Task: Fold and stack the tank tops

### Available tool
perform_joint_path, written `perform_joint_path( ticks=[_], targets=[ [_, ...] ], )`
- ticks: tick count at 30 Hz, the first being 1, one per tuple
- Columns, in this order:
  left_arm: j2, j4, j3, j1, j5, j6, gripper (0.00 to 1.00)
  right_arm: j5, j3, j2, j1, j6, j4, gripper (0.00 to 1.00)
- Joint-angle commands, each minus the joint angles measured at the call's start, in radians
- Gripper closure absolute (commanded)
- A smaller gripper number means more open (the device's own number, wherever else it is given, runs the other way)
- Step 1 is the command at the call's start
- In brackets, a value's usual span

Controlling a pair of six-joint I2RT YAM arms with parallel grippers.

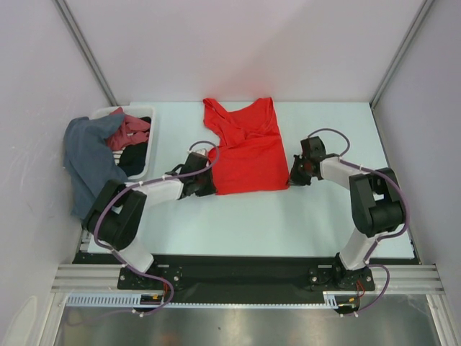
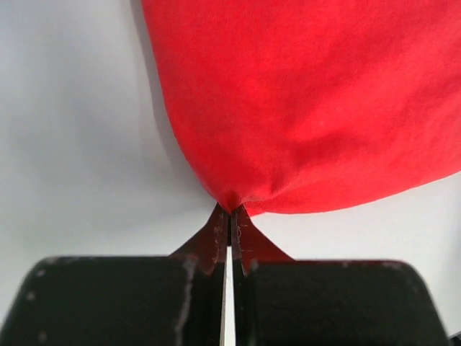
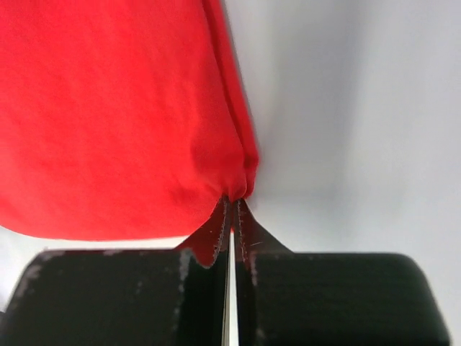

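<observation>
A bright red tank top (image 1: 246, 148) lies flat in the middle of the table, straps toward the back. My left gripper (image 1: 211, 186) is shut on its near left hem corner; in the left wrist view the red cloth (image 2: 310, 101) bunches into the tips of my left gripper (image 2: 231, 213). My right gripper (image 1: 292, 179) is shut on the near right hem corner, where the red cloth (image 3: 115, 108) gathers into my right gripper (image 3: 232, 202). A dark top (image 1: 133, 160) lies in the basket; whether it is the navy tank top I cannot tell.
A white plastic basket (image 1: 149, 155) stands at the back left with pink and dark clothes in it. A grey-blue garment (image 1: 88, 155) hangs over its left side onto the table. Walls close in at left, right and back.
</observation>
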Motion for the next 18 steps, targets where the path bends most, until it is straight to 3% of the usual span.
perform_joint_path(
  ticks=[1, 5, 9, 12, 16, 18],
  targets=[
    [0.013, -0.137, 0.198, 0.020, 0.012, 0.043, 1.00, -0.001, 0.158, 0.020, 0.005, 0.006, -0.061, 1.00],
    [0.004, -0.291, 0.403, 0.084, 0.066, 0.066, 1.00, -0.029, 0.369, 0.035, 0.008, 0.009, -0.182, 1.00],
    [-0.149, -0.377, 0.426, 0.057, 0.048, 0.075, 1.00, 0.011, 0.377, -0.109, 0.065, 0.007, -0.250, 1.00],
    [-0.299, -0.397, 0.270, -0.006, 0.016, 0.063, 1.00, 0.051, 0.204, -0.265, 0.104, 0.044, -0.264, 1.00],
    [-0.500, -0.354, -0.131, -0.078, 0.009, -0.012, 1.00, 0.080, -0.121, -0.463, 0.167, 0.134, -0.247, 1.00],
    [-0.628, -0.354, -0.242, -0.106, 0.021, -0.059, 1.00, 0.103, -0.246, -0.528, 0.197, 0.183, -0.279, 1.00]
  ],
)
